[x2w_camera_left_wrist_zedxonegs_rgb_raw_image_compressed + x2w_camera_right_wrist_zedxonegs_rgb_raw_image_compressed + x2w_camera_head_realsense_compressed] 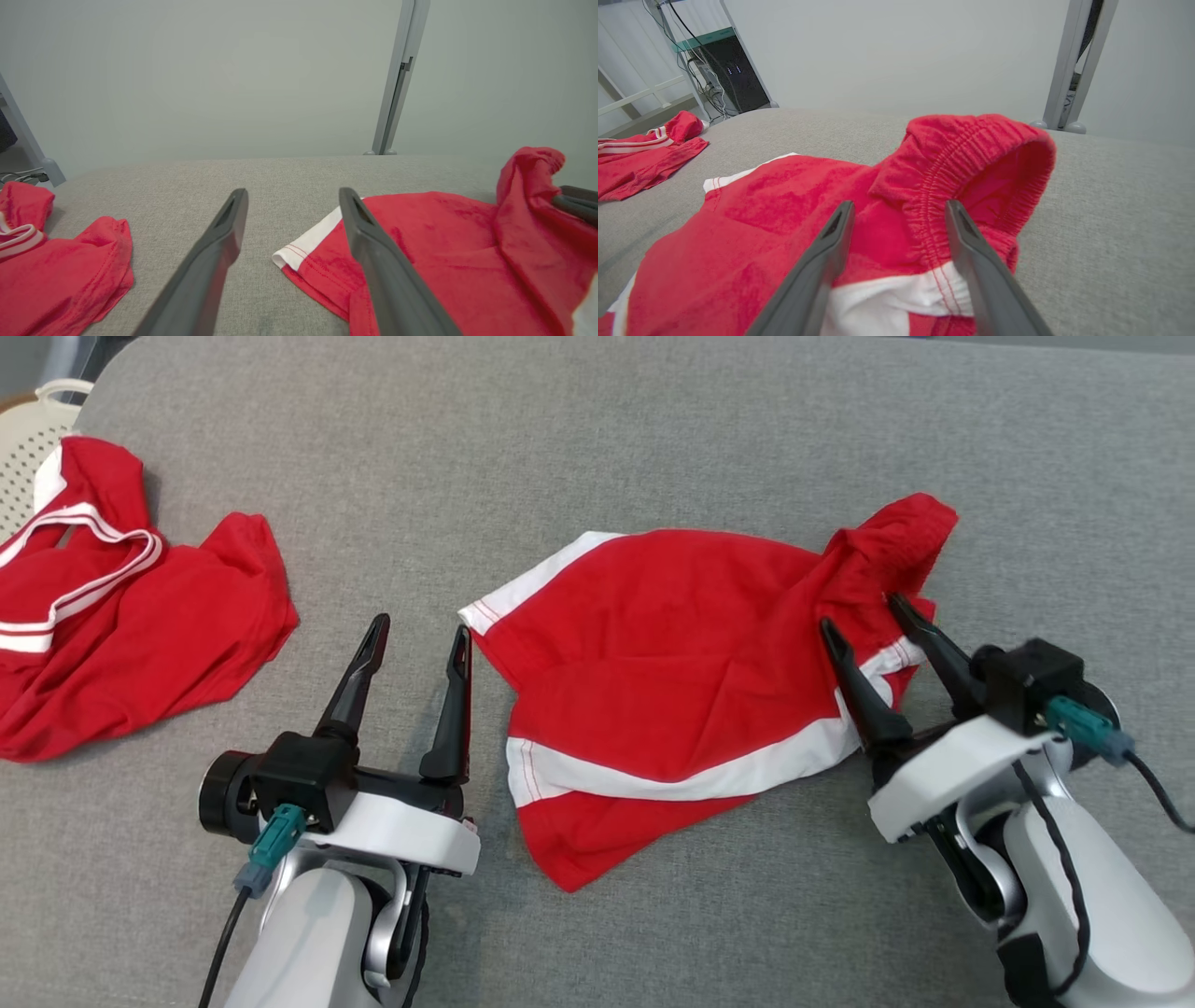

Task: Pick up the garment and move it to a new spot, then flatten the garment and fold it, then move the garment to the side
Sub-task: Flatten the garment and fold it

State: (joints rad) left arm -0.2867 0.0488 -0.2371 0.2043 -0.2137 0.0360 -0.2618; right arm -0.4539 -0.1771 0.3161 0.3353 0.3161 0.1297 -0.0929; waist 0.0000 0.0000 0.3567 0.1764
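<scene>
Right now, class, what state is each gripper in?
Left gripper: open, empty, beside the shorts.
Right gripper: open over the shorts, holding nothing.

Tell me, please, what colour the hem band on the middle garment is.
White with red stitching, on red fabric shorts; best in the left wrist view.

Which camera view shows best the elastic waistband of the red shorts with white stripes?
The right wrist view: the gathered red elastic waistband stands close ahead, stitching clear. The head view shows it small and bunched; the left wrist view, a raised red fold.
</scene>
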